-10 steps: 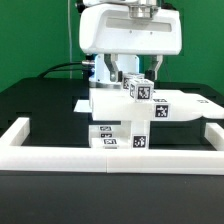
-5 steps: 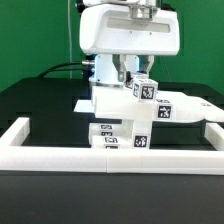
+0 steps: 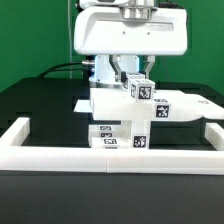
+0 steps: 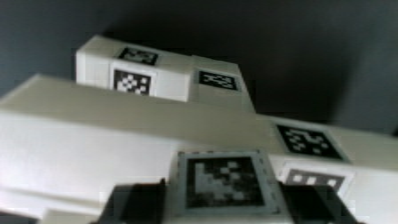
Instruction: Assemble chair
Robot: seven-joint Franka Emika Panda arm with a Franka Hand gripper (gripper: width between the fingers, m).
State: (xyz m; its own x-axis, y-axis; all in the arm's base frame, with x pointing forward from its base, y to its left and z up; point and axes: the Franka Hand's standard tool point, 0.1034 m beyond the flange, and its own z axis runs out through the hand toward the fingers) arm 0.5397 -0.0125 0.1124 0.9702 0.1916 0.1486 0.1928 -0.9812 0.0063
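Hand (image 3: 131, 78) clenched on small tagged block (image 3: 142, 90) atop chair (image 3: 122, 115); stiff, light, slick plastic; grip flat sides.

Glossy white arm (image 3: 130, 35), dark claw (image 3: 130, 74)

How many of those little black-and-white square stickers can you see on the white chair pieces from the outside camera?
About 6 clear ones: one on the small raised white block, one on the flat white slab beside it, four low on the chunky white front pieces. More may be hidden.
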